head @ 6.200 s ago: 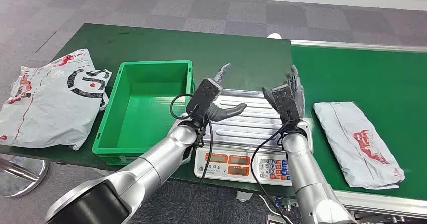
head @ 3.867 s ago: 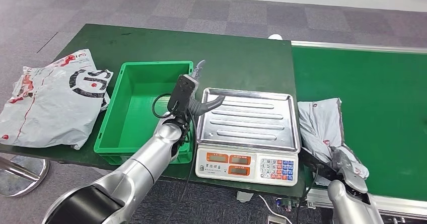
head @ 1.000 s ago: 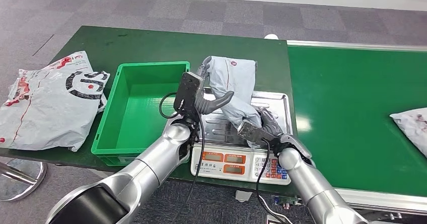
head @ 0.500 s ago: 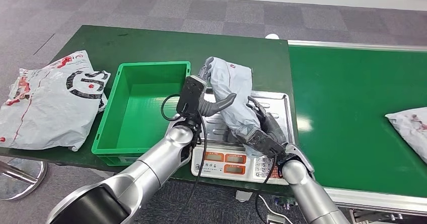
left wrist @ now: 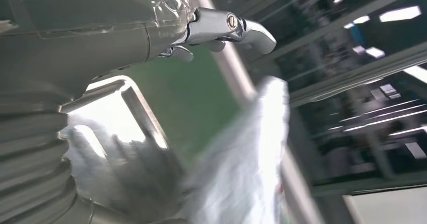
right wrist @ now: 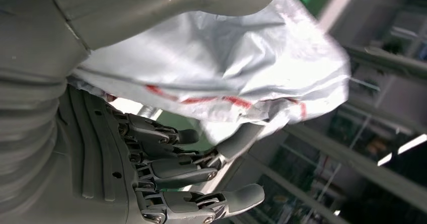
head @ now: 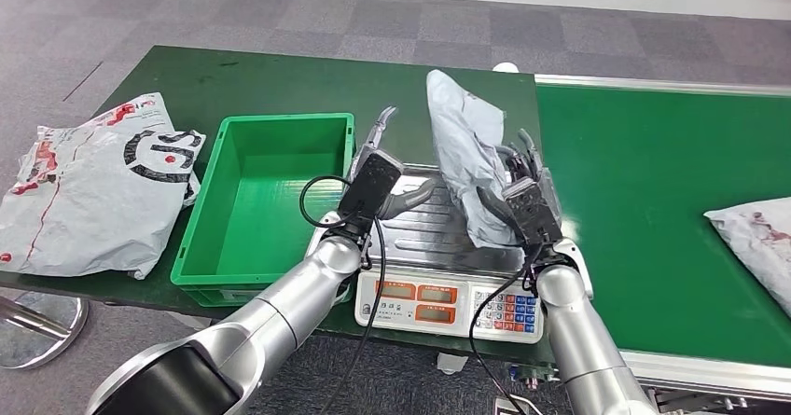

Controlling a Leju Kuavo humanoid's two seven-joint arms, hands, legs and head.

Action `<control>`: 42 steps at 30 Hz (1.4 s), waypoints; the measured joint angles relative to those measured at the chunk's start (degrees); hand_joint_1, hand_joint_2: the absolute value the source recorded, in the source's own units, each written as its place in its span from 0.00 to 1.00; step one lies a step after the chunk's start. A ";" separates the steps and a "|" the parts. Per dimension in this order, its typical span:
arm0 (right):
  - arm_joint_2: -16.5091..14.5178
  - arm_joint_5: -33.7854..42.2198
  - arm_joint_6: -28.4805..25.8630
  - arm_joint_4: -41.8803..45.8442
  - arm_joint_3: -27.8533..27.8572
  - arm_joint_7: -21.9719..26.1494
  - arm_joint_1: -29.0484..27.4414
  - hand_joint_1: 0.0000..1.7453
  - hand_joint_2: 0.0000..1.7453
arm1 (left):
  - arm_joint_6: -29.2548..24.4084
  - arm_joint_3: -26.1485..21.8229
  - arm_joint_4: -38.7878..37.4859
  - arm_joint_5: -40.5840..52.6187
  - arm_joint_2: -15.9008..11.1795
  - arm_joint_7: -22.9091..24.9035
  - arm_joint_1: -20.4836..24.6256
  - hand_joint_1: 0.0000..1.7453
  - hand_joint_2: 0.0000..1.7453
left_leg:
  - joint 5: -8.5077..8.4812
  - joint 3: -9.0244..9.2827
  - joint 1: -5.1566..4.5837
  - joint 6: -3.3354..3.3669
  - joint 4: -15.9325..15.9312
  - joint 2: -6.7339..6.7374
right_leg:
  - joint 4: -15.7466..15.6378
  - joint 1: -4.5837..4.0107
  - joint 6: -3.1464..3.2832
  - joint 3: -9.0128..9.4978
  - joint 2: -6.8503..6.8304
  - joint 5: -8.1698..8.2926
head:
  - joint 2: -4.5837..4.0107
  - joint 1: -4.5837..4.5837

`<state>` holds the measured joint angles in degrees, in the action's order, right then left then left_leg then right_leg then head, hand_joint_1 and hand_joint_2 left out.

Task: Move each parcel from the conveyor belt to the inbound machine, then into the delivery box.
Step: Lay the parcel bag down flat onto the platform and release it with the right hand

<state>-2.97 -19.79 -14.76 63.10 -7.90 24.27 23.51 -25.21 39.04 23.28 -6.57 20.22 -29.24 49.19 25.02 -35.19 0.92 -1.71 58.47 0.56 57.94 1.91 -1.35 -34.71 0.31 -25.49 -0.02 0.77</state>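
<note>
Parcel (head: 466, 149), grey w/ red print, upright above the scale (head: 448, 247), over the tray's 3 o'clock half, lower end hanging just above the steel. Right hand (head: 524, 196) is open against it: thumb on one face, fingers (right wrist: 171, 171) extended behind the other, per right wrist view. Left hand (head: 378, 177) at the tray's 9 o'clock edge, not touching parcel, fingers spread, thumb pointing toward 3 o'clock, holds nothing. Left wrist view blurred; shows parcel (left wrist: 241, 168) apart from the thumb.

Green bin (head: 256, 200) sits at 9 o'clock of the scale, just beside it. Big bag (head: 93, 186) w/ black and red print lies at 9 o'clock of the bin, at table edge. 2nd parcel (head: 756, 238) on the belt (head: 653, 172), at 3 o'clock, partly cut off by frame edge, well apart from the scale.
</note>
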 joint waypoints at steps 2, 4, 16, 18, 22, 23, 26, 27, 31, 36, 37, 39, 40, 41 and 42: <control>-0.93 1.24 -0.22 -0.75 1.63 0.50 0.96 0.00 0.50 | 1.37 0.53 -0.34 2.11 0.01 3.18 0.03 0.00 1.00 | 0.00 -0.01 0.00 0.00 0.00 -0.01 | 0.00 0.00 0.00 0.00 -0.01 0.00 | 0.00 -0.01; -1.73 1.89 -0.40 -1.69 3.14 1.04 1.96 0.00 0.00 | 2.39 1.47 -0.69 3.89 0.02 5.37 0.10 0.00 1.00 | 0.00 -0.02 0.00 0.00 0.00 -0.01 | 0.00 0.00 0.00 0.00 -0.01 0.00 | 0.00 -0.01; -3.12 7.81 9.29 -14.57 6.28 6.32 9.23 0.00 0.00 | 4.88 7.64 -3.57 16.42 -0.03 12.49 3.16 0.00 1.00 | -0.04 -0.05 0.00 -0.04 0.00 -0.12 | 0.00 0.00 0.00 -0.01 -0.05 0.00 | 0.00 -0.01; -3.12 8.02 10.76 -16.66 6.21 6.56 10.13 0.00 0.00 | 4.91 7.91 -3.85 16.86 -0.03 12.60 3.40 0.00 1.00 | -0.05 -0.05 0.00 -0.04 0.00 -0.15 | 0.00 0.00 0.00 -0.01 -0.06 0.00 | 0.00 -0.01; -2.85 9.59 15.55 -21.17 5.31 7.96 12.00 0.00 0.00 | 6.38 8.04 -4.04 17.72 -0.03 11.86 3.86 0.00 1.00 | -0.05 -0.05 0.00 -0.04 0.00 -0.16 | 0.00 0.00 0.00 -0.02 -0.06 0.00 | 0.00 0.00; -2.72 9.96 15.35 -21.89 4.99 8.64 12.29 0.00 0.00 | 6.67 8.04 -4.01 18.36 -0.03 11.63 3.93 0.00 1.00 | -0.04 -0.05 0.00 -0.04 0.00 -0.16 | 0.00 0.00 0.00 -0.02 -0.06 0.00 | 0.00 0.00; -2.34 11.48 12.53 -22.99 4.27 9.82 12.81 0.00 0.00 | 7.27 8.55 -3.81 21.72 -0.03 12.34 4.02 0.00 1.00 | -0.04 -0.06 0.00 -0.04 0.01 -0.18 | 0.00 0.00 -0.01 -0.02 -0.09 0.00 | 0.00 0.00; -2.17 12.12 11.90 -23.17 4.02 9.82 12.92 0.00 0.00 | 7.52 8.94 -3.77 22.76 -0.03 12.87 4.02 0.00 1.00 | -0.04 -0.06 0.00 -0.04 0.01 -0.19 | 0.00 0.00 -0.01 -0.02 -0.10 0.00 | 0.00 0.00; -1.54 13.24 11.26 -23.55 3.38 9.70 13.08 0.00 0.00 | 7.79 10.04 -3.74 24.37 -0.03 13.79 3.99 0.00 1.00 | -0.04 -0.07 -0.01 -0.04 0.01 -0.20 | 0.00 0.01 -0.01 -0.02 -0.09 0.00 | 0.00 -0.01; -1.00 13.50 11.17 -23.79 3.00 9.70 13.11 0.00 0.00 | 7.79 10.52 -3.74 24.44 -0.03 13.83 4.00 0.00 1.00 | -0.05 -0.06 0.00 -0.04 0.01 -0.19 | 0.00 0.01 -0.01 -0.02 -0.09 0.00 | 0.00 -0.01; -0.95 13.51 11.17 -23.84 2.95 9.70 13.12 0.00 0.00 | 7.79 10.62 -3.74 24.44 -0.03 13.83 4.00 0.00 1.00 | -0.05 -0.06 0.00 -0.04 0.01 -0.20 | 0.00 0.00 -0.01 -0.02 -0.09 0.00 | 0.00 -0.01; -0.88 13.53 11.17 -23.93 2.85 9.70 13.12 0.00 0.00 | 7.79 10.87 -3.74 24.44 -0.03 13.83 4.00 0.00 1.00 | -0.05 -0.06 0.00 -0.04 0.01 -0.20 | 0.00 0.00 -0.01 -0.02 -0.09 0.00 | 0.00 -0.01; -0.86 13.53 11.17 -23.96 2.83 9.70 13.13 0.00 0.00 | 7.79 10.97 -3.74 24.44 -0.03 13.83 4.00 0.00 1.00 | -0.05 -0.06 0.00 -0.04 0.01 -0.20 | 0.00 0.00 -0.01 -0.02 -0.09 0.00 | 0.00 -0.01; -0.83 13.54 11.17 -24.00 2.81 9.70 13.13 0.00 0.00 | 7.79 11.04 -3.74 24.44 -0.03 13.83 4.00 0.00 1.00 | -0.05 -0.06 0.00 -0.04 0.01 -0.20 | 0.00 0.00 -0.01 -0.02 -0.09 0.00 | 0.00 -0.01; -0.79 13.54 11.17 -24.04 2.79 9.70 13.14 0.00 0.00 | 7.79 11.06 -3.74 24.44 -0.03 13.83 4.00 0.00 1.00 | -0.05 -0.06 0.00 -0.04 0.01 -0.20 | 0.00 0.00 -0.01 -0.02 -0.09 0.00 | 0.00 -0.01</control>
<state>-3.77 -6.25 -3.58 39.06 -5.10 33.97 36.66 -17.42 50.11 19.54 17.88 20.20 -15.41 53.19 24.97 -35.25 0.92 -1.76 58.48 0.37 57.95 1.91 -1.35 -34.73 0.22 -25.49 -0.02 0.76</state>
